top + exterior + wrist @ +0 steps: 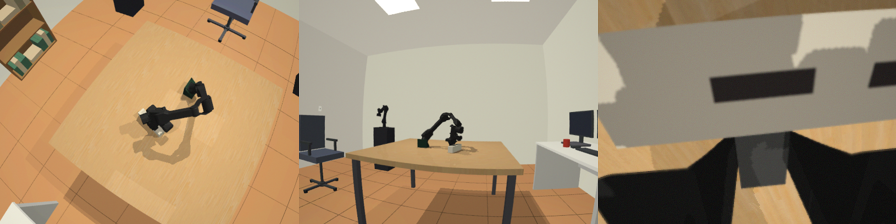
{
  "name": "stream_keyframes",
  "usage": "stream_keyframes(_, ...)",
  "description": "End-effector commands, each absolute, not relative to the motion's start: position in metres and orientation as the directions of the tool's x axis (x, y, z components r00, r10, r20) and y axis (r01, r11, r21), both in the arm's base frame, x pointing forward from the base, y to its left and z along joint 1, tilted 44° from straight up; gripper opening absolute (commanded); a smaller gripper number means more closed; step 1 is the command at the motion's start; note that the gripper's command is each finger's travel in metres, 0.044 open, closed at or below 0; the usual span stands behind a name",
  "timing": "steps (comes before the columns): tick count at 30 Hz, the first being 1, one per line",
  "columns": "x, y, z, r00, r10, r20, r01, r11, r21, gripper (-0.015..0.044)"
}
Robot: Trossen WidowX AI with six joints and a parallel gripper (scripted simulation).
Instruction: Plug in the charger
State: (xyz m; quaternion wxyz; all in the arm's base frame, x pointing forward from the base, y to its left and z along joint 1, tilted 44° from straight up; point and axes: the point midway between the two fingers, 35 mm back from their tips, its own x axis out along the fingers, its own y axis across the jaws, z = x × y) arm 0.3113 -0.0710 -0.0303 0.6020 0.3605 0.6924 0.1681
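Counter (220,154) (436,162), one, square, pale wood-grained top on dark metal legs: it is carrying my base and the work.

Arm, one, black, jointed: I am arching it from a dark green block-shaped base (188,93) (422,143) over to the power strip.

Power strip, one, long, off-white, box-shaped (159,131) (455,148) (663,65): it is lying on the counter beneath my wrist. In the wrist view two dark slot-like recesses are showing in its top, one whole (763,85), one cut off by the right edge of the picture. Which of them counts as the left outlet I cannot tell for certain; I am judging it to be the whole one.

Claw, one, black, two-fingered (148,121) (452,144) (762,160): it is standing part closed, its fingers gripping the charger from both sides.

Charger, one, small, dark grey, block-shaped (763,162): it is sitting between my fingertips, just beside the strip's near edge as the wrist view shows it, and sideways roughly in line with the whole recess. Its prongs are not showing; whether it is touching the strip I cannot tell.

Step in hand: I am, by my judgement, aligning before insertion. The next move is calling for the charger to be centred over the left outlet, prongs squared to the openings, then pressed straight in, both together; any tilt is risking a blocked shutter.
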Motion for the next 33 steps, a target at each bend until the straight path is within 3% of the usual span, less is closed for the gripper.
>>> stream_keyframes(1, 0.3163, -0.0715, -0.0311, 0.005, 0.697, -0.717, 0.281, 0.687, 0.67, 0.0)
stream_keyframes(33, 0.317, -0.074, -0.0287, 0.005, 0.697, -0.717, 0.281, 0.687, 0.67, 0.0)
